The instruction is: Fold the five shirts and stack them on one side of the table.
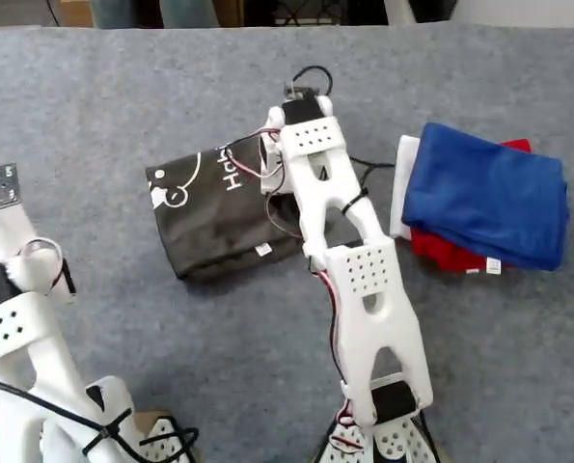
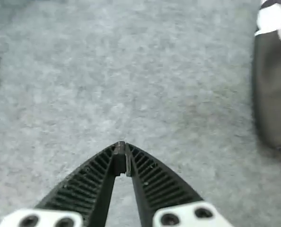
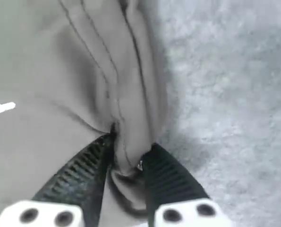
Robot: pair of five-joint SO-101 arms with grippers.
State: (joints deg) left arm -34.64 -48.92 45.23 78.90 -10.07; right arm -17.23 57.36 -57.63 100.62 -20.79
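Right gripper [image 3: 127,153] clamped on edge of black shirt [image 1: 209,222], left gripper [image 2: 121,152] pressed closed over table [image 1: 103,96], blue shirt [image 1: 484,193] stacked atop red shirt [image 1: 441,253] and white shirt [image 1: 403,183]

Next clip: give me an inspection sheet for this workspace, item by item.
Surface: grey carpet-like table cover.
Job's things: folded black shirt at the centre. At the right side is a stack, blue shirt on top, red shirt and white shirt under it. Four shirts counted.
Clutter: nothing seen.
End effectors: right end effector shut on a fold of the black shirt; left end effector shut, over bare cover.
Cables: loose wires loop off the right arm by the black shirt.
Surroundings: cropped shapes beyond the far edge, cannot tell what.
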